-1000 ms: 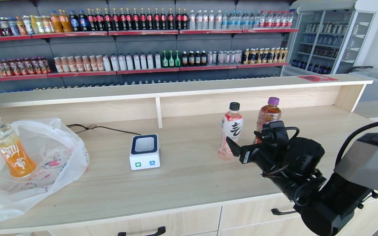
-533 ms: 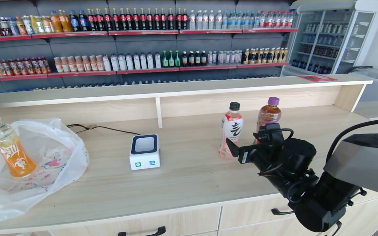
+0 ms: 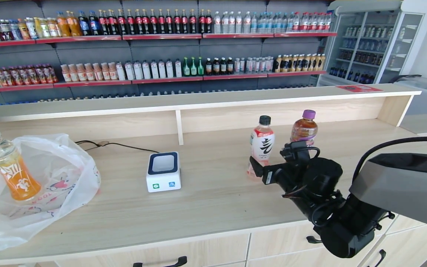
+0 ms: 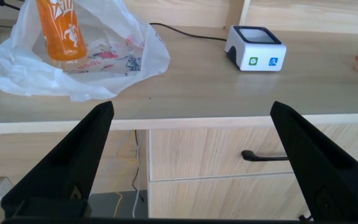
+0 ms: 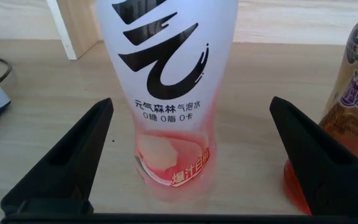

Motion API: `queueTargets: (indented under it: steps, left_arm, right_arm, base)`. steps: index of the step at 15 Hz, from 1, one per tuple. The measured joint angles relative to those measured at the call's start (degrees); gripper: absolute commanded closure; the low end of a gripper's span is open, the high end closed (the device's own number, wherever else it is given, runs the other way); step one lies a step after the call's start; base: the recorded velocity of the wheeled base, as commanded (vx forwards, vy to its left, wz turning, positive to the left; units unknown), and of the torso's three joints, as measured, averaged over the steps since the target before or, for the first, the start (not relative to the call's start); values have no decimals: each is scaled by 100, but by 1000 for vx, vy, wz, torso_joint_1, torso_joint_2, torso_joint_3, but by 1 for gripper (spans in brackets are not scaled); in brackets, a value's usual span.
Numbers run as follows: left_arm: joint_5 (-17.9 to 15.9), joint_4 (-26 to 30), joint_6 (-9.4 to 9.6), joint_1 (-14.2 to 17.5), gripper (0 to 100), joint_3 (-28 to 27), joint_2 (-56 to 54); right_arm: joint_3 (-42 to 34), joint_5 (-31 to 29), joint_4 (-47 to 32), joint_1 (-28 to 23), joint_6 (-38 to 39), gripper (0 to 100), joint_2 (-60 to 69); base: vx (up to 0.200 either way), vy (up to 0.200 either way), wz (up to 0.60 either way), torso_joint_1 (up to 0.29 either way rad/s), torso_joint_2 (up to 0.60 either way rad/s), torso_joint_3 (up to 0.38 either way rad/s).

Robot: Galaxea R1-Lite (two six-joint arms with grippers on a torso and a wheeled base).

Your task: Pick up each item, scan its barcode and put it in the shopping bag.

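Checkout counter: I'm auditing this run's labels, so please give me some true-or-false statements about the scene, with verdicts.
1. The orange bottle sits in the shopping bag. True.
2. The right end effector is shut on the pink bottle. False: it is open and not gripping the bottle.
3. The scanner sits between the bag and the two standing bottles. True.
4. The purple-capped bottle lies on its side. False: it stands upright beside the pink bottle.
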State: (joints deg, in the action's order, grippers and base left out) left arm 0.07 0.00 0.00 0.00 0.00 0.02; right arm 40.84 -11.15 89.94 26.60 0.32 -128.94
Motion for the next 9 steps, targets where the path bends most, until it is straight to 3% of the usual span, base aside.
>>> queueTargets:
  steps: [9]
  left_arm:
    - [0, 0, 0, 5, 0, 0, 0]
  right_arm:
    - [500, -345, 0, 85, 101, 0, -317]
  base:
    - [0, 0, 0, 0, 0, 0]
